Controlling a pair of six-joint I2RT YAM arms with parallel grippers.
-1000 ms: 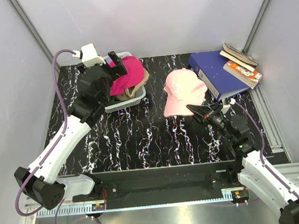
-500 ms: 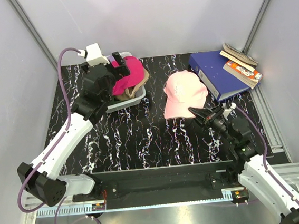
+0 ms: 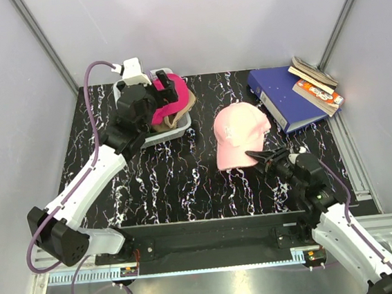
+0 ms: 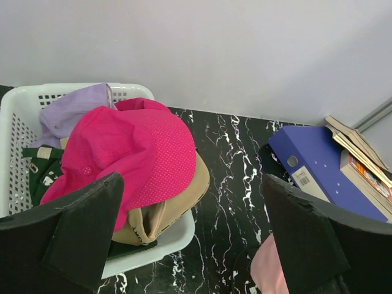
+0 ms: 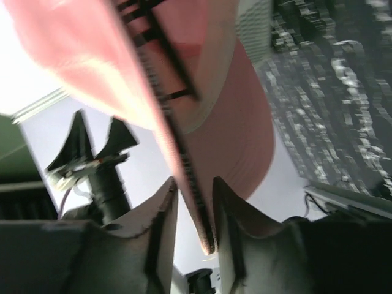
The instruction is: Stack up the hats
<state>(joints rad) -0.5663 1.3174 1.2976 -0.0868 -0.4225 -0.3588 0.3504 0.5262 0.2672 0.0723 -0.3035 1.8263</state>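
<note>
The light pink hat (image 3: 239, 130) is at mid-table, lifted at its near edge. My right gripper (image 3: 261, 157) is opening at that edge; in the right wrist view the hat's rim (image 5: 184, 177) runs between my fingers (image 5: 164, 211). The magenta hat (image 3: 171, 102) lies on top of the pile in the grey mesh basket (image 3: 175, 130). In the left wrist view the magenta hat (image 4: 135, 147) covers the tan hat (image 4: 168, 208), with the lavender hat (image 4: 73, 107) and the dark green hat (image 4: 38, 168) behind. My left gripper (image 3: 166, 87) is open and empty high above the pile.
A blue binder (image 3: 283, 102) lies at the back right with a stack of books (image 3: 318, 83) on it. The basket stands at the back left. Grey walls close in the table on three sides.
My right gripper has drawn the light pink hat nearer. My left gripper has moved right over the basket, staying open.
</note>
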